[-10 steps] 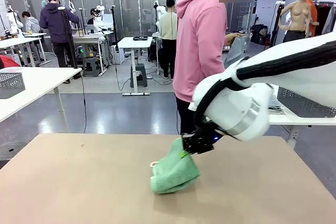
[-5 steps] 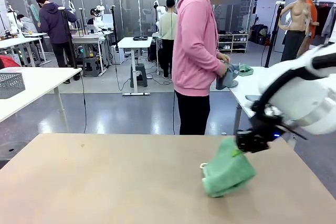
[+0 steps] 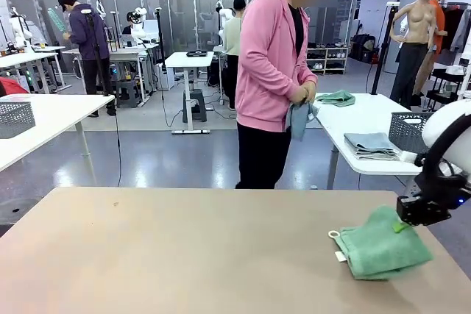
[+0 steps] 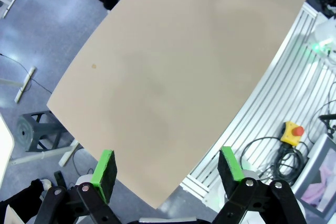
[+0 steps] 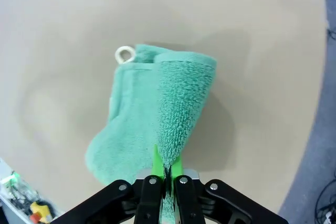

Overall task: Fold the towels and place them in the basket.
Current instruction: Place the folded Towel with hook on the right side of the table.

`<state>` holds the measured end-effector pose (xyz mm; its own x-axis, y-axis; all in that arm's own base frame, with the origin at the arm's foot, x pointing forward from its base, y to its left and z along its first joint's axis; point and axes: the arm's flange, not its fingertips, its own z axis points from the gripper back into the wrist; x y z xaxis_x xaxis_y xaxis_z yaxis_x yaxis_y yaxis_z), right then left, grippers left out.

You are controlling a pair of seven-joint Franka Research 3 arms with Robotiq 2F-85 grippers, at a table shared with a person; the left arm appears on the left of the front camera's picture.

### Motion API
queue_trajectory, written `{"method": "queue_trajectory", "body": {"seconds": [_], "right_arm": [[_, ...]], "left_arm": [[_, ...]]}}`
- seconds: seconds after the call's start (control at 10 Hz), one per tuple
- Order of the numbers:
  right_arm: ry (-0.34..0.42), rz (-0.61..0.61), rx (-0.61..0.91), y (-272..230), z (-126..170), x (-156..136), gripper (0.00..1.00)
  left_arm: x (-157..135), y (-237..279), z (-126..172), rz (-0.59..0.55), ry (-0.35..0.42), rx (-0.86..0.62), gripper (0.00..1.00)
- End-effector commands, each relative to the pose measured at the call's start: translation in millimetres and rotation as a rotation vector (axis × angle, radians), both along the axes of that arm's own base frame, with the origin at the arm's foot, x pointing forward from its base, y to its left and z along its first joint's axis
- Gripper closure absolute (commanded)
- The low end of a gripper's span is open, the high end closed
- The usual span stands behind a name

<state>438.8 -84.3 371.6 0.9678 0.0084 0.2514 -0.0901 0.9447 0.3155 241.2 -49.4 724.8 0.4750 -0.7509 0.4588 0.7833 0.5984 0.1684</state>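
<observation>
Right gripper (image 3: pixel 406 220) clenched on edge of folded green towel (image 3: pixel 381 249), pads pinching terry tight. Rest of towel spreads on table (image 3: pixel 184 255) just ahead of jaws, with white loop (image 3: pixel 334 234) at end farthest from them. Left gripper (image 4: pixel 168 163) released, jaws wide apart above bare tabletop. Well beyond right jaws, person (image 3: pixel 268 71) in pink hoodie stands at far side, hands on grey-blue towel (image 3: pixel 298 119). Mesh basket (image 3: pixel 408 131) sits on white side table (image 3: pixel 353 119) farther off.
</observation>
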Motion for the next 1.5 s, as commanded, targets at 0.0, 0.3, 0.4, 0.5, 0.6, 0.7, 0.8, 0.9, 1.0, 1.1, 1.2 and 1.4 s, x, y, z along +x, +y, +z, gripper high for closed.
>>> {"method": "queue_trajectory", "body": {"seconds": [0.0,0.3,0.4,0.5,0.6,0.7,0.8,0.9,1.0,1.1,1.2,1.4], "right_arm": [[0.067,-0.068,-0.087,-10,-1,18,0.95],[0.144,-0.07,-0.155,-8,-3,29,0.52],[0.147,-0.074,-0.161,-5,-2,29,0.34],[0.152,-0.083,-0.18,-3,-2,26,0.09],[0.155,-0.094,-0.189,-1,-3,23,0.0],[0.171,-0.103,-0.201,1,-3,18,0.0],[0.172,-0.105,-0.21,4,-4,15,0.0],[0.164,-0.106,-0.208,8,-3,14,0.18],[0.144,-0.117,-0.223,11,-2,13,0.1],[0.098,-0.137,-0.208,15,1,13,0.1],[0.151,-0.081,-0.191,3,-6,18,0.1],[0.151,-0.081,-0.191,3,-6,18,0.1]], "left_arm": [[-1,0,-2,0.015,-0.008,0.01,0.03],[-1,0,-2,0.015,-0.008,0.01,0.03],[-1,0,-2,0.015,-0.008,0.01,0.03],[-1,0,-2,0.015,-0.008,0.01,0.03],[-1,0,-2,0.015,-0.008,0.01,0.03],[-1,0,-2,0.015,-0.008,0.01,0.03],[-1,0,-2,0.015,-0.008,0.01,0.03],[-1,0,-2,0.015,-0.008,0.01,0.03],[-1,0,-2,0.015,-0.008,0.01,0.03],[-1,0,-2,0.015,-0.008,0.01,0.03],[-1,0,-2,0.015,-0.008,0.01,0.03],[-1,0,-2,0.015,-0.008,0.01,0.03]]}}
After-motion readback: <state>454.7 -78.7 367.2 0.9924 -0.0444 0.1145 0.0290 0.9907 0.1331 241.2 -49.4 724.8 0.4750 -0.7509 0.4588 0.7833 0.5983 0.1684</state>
